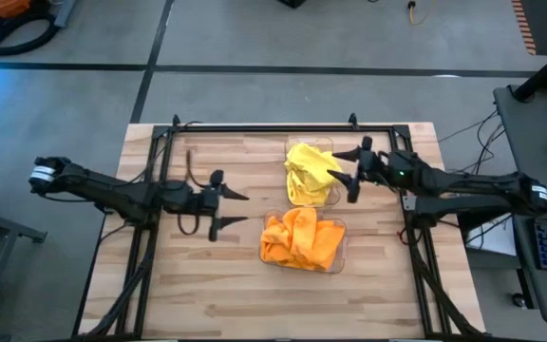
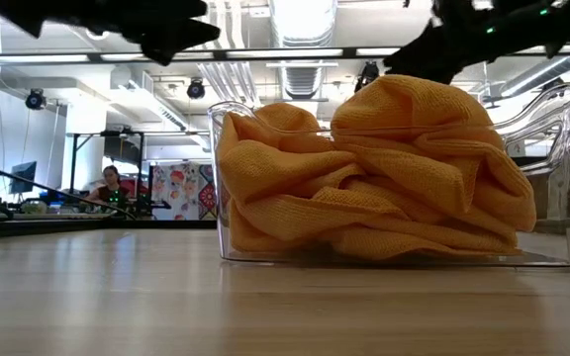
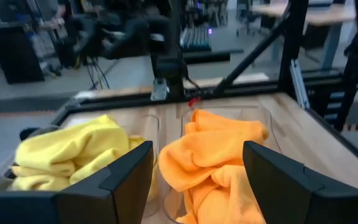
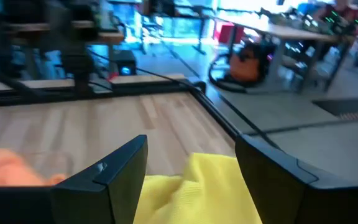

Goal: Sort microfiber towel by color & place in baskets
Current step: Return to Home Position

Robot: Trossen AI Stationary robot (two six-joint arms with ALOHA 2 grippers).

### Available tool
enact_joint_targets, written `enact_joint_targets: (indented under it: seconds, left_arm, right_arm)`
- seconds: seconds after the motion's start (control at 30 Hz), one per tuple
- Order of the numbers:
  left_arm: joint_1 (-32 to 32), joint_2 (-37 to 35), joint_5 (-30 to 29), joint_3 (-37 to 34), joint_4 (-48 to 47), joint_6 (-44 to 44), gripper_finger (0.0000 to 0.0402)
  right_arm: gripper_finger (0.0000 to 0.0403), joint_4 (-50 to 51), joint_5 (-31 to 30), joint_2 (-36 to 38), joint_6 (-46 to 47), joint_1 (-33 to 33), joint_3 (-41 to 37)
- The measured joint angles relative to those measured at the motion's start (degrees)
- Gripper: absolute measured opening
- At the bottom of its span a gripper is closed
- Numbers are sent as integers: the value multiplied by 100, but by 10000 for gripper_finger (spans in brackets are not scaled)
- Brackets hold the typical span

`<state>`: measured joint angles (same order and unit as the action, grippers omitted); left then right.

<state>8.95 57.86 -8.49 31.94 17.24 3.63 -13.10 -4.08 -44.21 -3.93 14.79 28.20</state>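
A light wooden table (image 1: 207, 285), edged by a black metal frame (image 1: 254, 126), carries two clear baskets set close together just right of its middle, the far basket (image 1: 323, 144) heaped with yellow towels (image 1: 307, 173), the near basket (image 1: 342, 237) with orange towels (image 1: 297, 239)

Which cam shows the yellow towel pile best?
High view: the yellow towel pile shows nearly whole from above, heaped in its clear bin. Left wrist view shows one side of it. Right wrist view catches only a corner. Low view: hidden behind the orange towels.
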Motion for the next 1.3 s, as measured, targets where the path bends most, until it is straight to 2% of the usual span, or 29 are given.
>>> enact_joint_targets:
  seconds: [0.33, 0.6, 0.9, 1.03, 1.17, 1.3]
  left_arm:
    - [-4, -1194, -8, -1220, 899, 158, 232]
    - [-4, -1826, -8, -2059, 1713, 189, 232]
    - [-23, -2278, -16, -2459, 1750, 333, 232]
    - [-82, -2457, -196, -2784, 1782, 264, 232]
    - [-96, -2679, -214, -3126, 2131, 154, 232]
    - [-103, -2880, -207, -3123, 2031, 224, 232]
  right_arm:
    - [238, 45, 3, 1083, -199, -697, -602]
    - [237, -383, -2, 1933, -268, -820, -1345]
    - [237, -477, -4, 2927, -295, -817, -1885]
    - [237, -469, -2, 3293, -321, -817, -2067]
    - [237, -273, 1, 3654, -298, -819, -2253]
    - [237, -242, 1, 3982, -290, -817, -2494]
